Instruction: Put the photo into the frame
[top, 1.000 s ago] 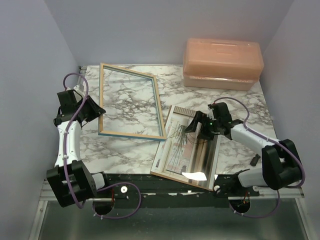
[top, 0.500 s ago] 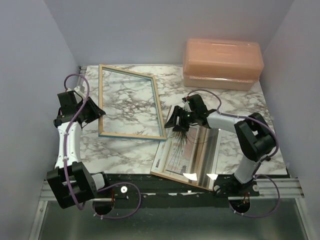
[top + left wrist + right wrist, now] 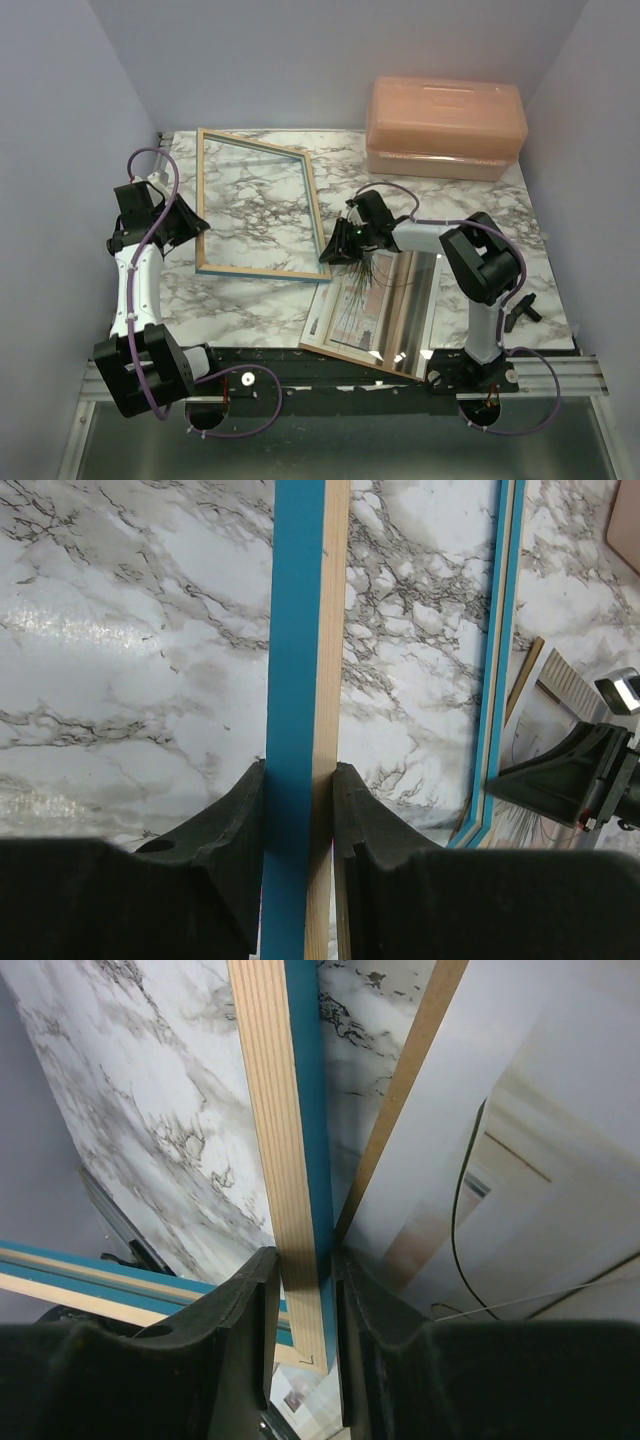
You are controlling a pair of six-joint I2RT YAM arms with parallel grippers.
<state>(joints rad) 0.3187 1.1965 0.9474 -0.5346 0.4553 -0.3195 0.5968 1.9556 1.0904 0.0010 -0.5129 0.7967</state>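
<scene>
The frame lies left of centre, pale wood side up, its blue face showing along the edges. My left gripper is shut on its left rail; in the left wrist view the pads press both sides of the blue and wood rail. My right gripper is at the frame's near right corner. In the right wrist view the rail runs between my right gripper's jaws, which touch both sides. The photo lies flat just right of that corner, also visible as the photo.
A brown backing sheet lies under the photo at the table's front edge. A peach plastic box stands at the back right. The right arm's black fingers show at the right of the left wrist view.
The right arm has swung left across the photo to the frame's near right corner, and its jaws have closed from wide open onto the rail. The left arm and frame have not moved.
</scene>
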